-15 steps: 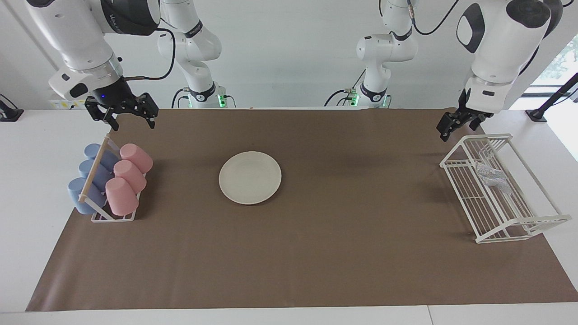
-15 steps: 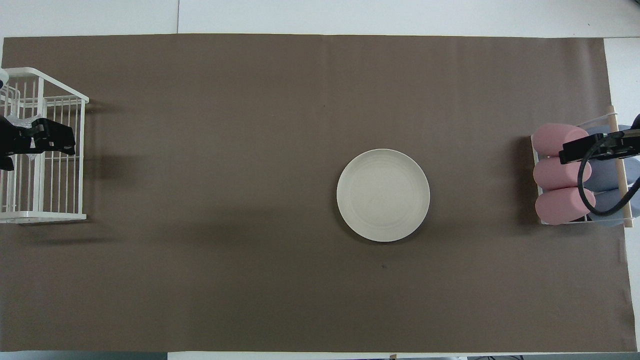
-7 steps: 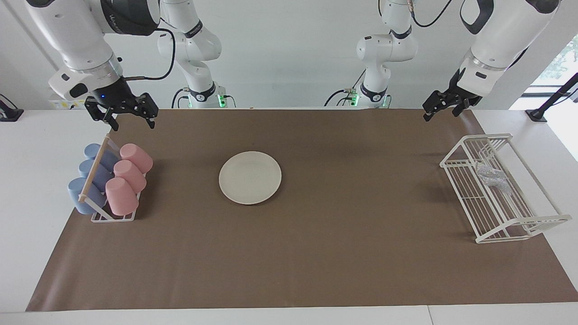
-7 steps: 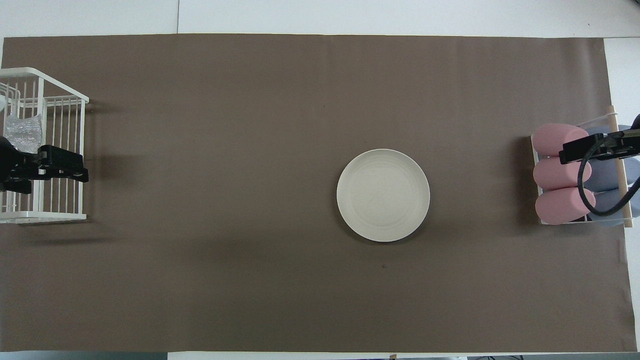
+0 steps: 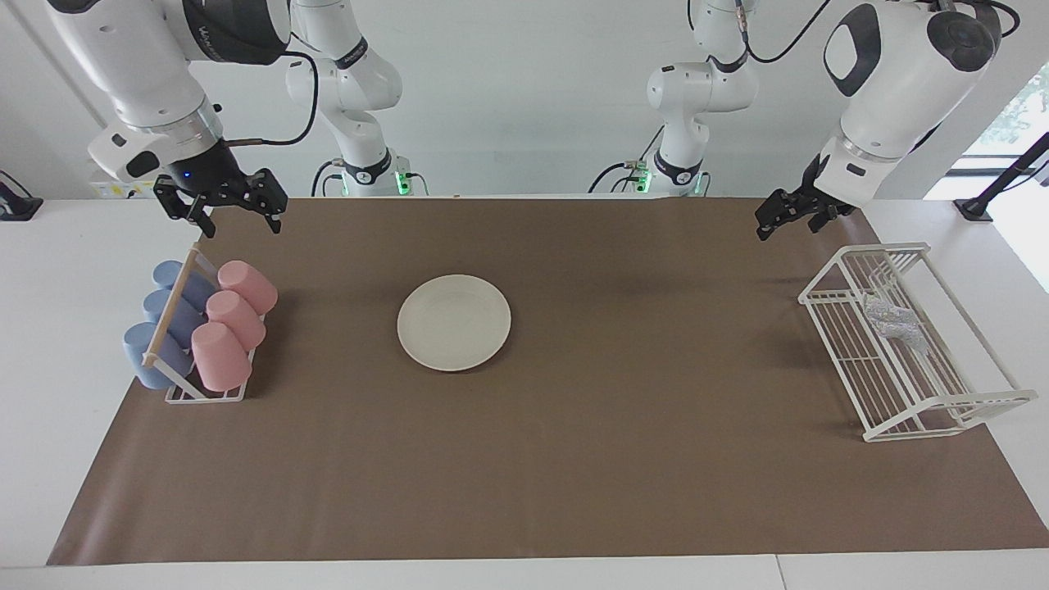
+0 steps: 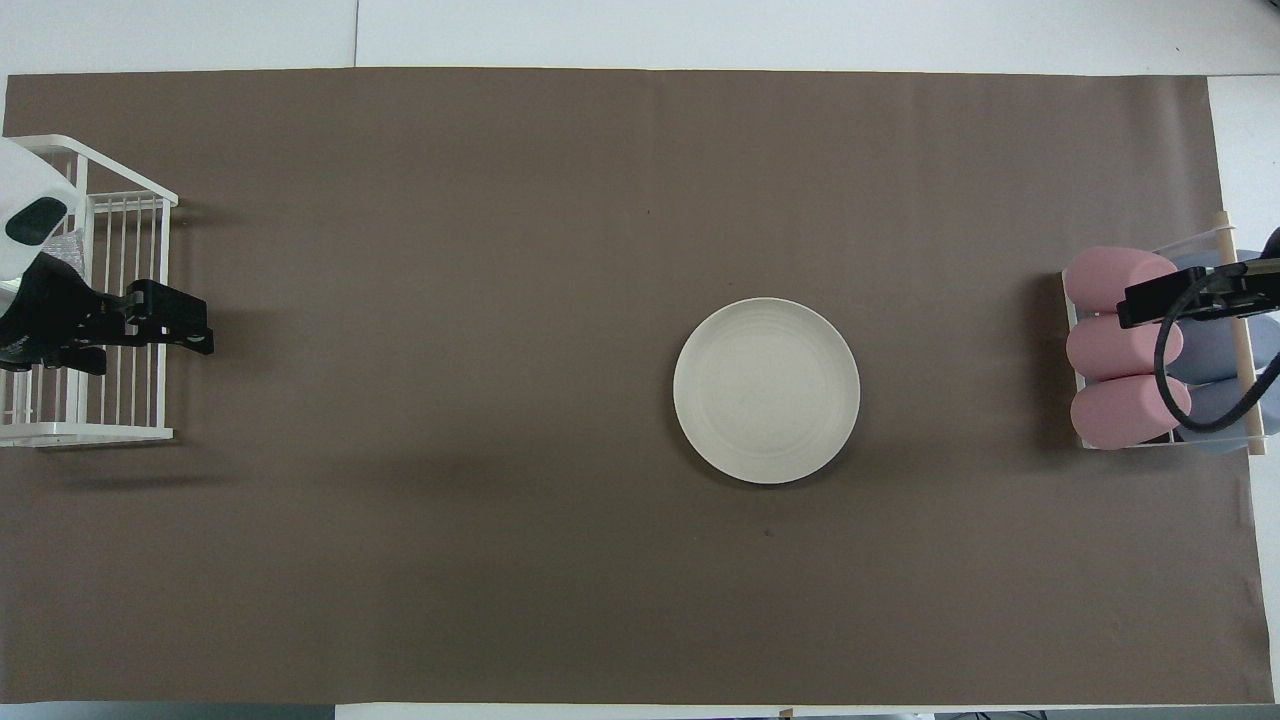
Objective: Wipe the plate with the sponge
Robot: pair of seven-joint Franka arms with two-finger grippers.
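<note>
- Facing view puts the sponge (image 5: 893, 320) inside the white wire rack (image 5: 951, 408) at the left arm's end of the table, lying on the rack's floor bars toward the end nearer the robots; nothing touches it.
- Seen from overhead, the sponge is mostly hidden under the left arm, with only a sliver showing through the rack's wires.
- Its shape is wrinkled and irregular; it looks slightly longer along the rack's length, though I cannot tell that for sure.
- The plate (image 5: 454, 322) sits flat on the brown mat (image 5: 574, 475) near the table's middle, well apart from the rack and somewhat toward the right arm's end.
- The left gripper (image 5: 785, 212) hangs in the air over the mat, just off the rack's near corner, fingers spread and empty.
- From those fingers the sponge lies down and farther out, toward the table's end, inside the rack walls; my reading is that the reach must go in from above, over the rim.
- The left arm is clearly the nearer one to the sponge.
- The right gripper (image 5: 220, 203) waits, fingers apart and holding nothing, above the mat's edge by the cup rack (image 5: 205, 393) of pink cups (image 5: 233, 324) and blue cups (image 5: 160, 328).
</note>
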